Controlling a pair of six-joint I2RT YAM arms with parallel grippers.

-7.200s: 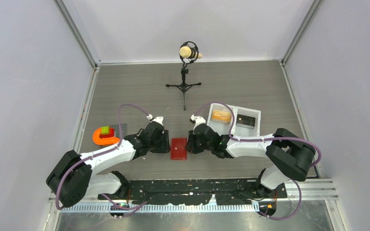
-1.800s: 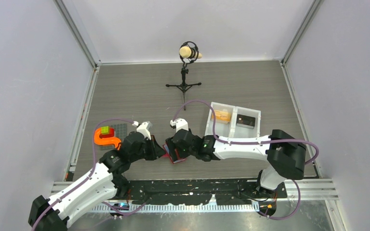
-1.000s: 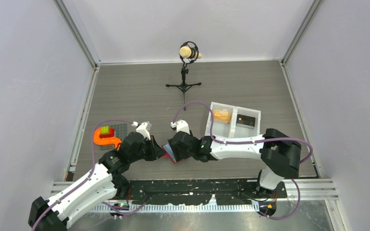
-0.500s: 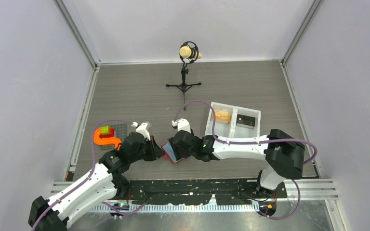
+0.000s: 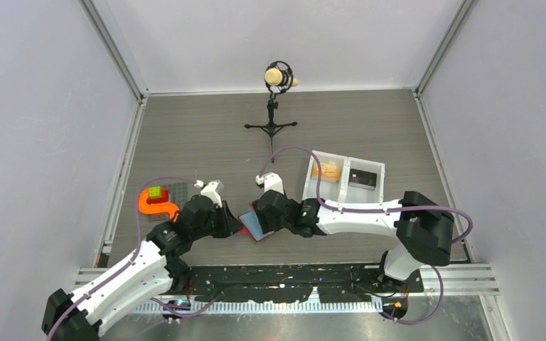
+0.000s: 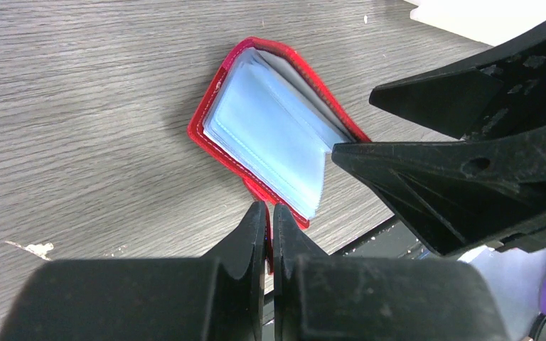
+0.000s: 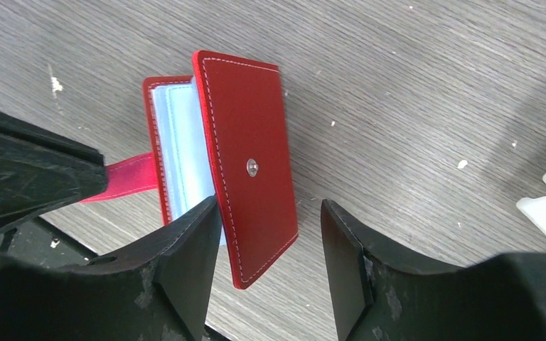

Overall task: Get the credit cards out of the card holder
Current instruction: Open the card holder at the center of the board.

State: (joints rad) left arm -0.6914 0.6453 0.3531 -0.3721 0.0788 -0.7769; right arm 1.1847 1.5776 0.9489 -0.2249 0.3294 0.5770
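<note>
The card holder (image 5: 254, 226) is held up above the grey wood-grain surface (image 5: 206, 135) near its front edge, between the two arms, and it is partly open. Its red cover (image 7: 245, 142), with a small metal stud at the centre, is raised at a slant off the stack of pale blue-grey pockets (image 6: 266, 138), which are fanned a little and edged in red. Whether any cards sit in those pockets cannot be told. A narrow red strap (image 7: 128, 177) runs from the holder's side toward the left claw (image 6: 270, 209), whose fingers are pressed together with that strap pinched between them. The right claw (image 7: 270, 206) comes in from the other side with its fingers standing apart astride the lifted cover. One finger is tucked at the cover's edge against the pockets, and the other is clear of the cover with bare surface showing between. Near the right arm, farther back, sits a white tray (image 5: 345, 158) with an orange block (image 5: 325, 170) in its left compartment and a dark flat item (image 5: 362, 177) in its right. To the left of the left arm lies an orange curved piece (image 5: 151, 206) carrying a green block (image 5: 156, 192). A microphone (image 5: 279, 74) on a small tripod stands well back at the middle.
</note>
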